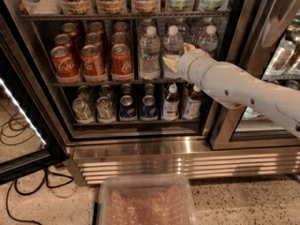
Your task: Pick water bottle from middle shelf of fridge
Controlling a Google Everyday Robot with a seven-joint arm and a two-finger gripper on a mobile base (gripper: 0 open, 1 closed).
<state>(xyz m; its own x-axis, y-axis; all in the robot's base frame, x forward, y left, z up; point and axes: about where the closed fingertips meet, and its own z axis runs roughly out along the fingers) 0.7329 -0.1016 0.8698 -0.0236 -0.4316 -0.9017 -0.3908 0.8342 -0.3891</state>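
Note:
The fridge (140, 150) stands open with its dark interior facing me. On the middle shelf (93, 83), several clear water bottles with white caps stand right of centre: one at the left (149, 50), one in the middle (173, 42) and one further right (207, 39). My gripper (177, 60), at the end of the white arm coming in from the right, is inside the shelf at the lower part of the middle water bottle and hides its body. The bottle's cap and shoulders show above the gripper.
Red cola cans (93, 60) fill the left of the middle shelf. Cans (126, 107) and small dark-drink bottles (171, 102) stand on the shelf below. A clear plastic bin (145, 200) sits on the floor in front. Cables (14, 130) lie at the left, by the open door.

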